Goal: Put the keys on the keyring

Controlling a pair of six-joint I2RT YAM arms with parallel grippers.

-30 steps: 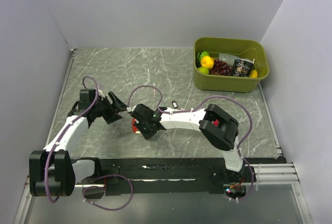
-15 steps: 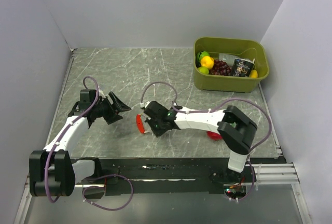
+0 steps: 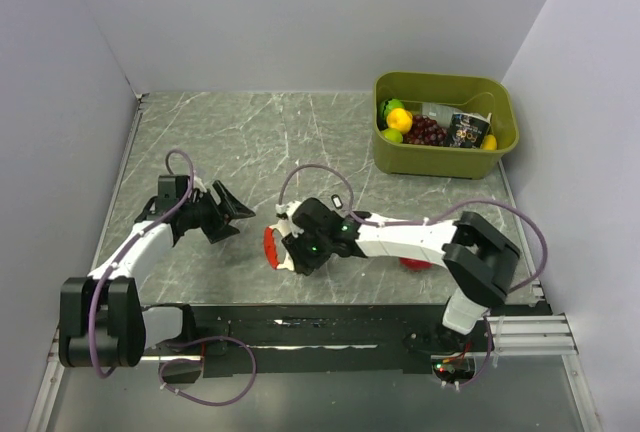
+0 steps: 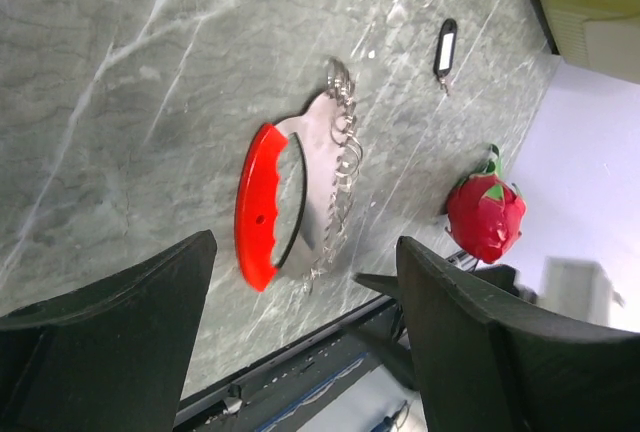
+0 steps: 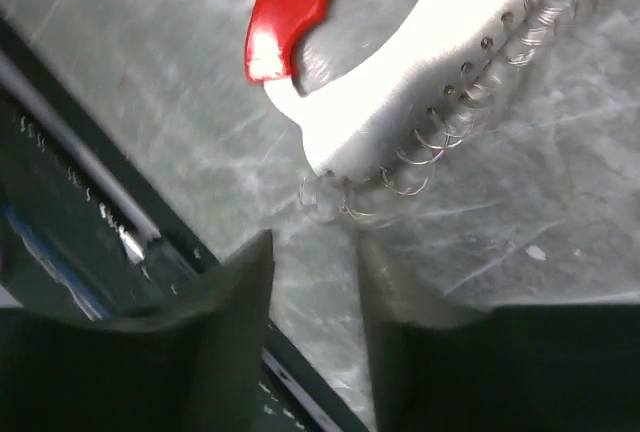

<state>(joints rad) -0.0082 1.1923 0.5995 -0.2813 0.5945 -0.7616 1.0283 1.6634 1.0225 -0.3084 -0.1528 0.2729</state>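
Keyring [image 4: 315, 182], flat: long axis near-to-far, red grip facing left.
My right gripper [image 5: 315, 242] parted, empty, just beside ringed edge.

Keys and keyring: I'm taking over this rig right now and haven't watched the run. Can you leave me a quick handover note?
Left gripper: open, empty, pointed at the keyring, not touching them.
Right gripper: open, empty, fingertips just short of the keyring's wire-looped edge.
Keyring: flat on the table, held by neither arm.
Keys: on the table, apart from the keyring, untouched.
Done: nothing joined yet.
Left: grasp the keyring, pick up the keys, thread them together.
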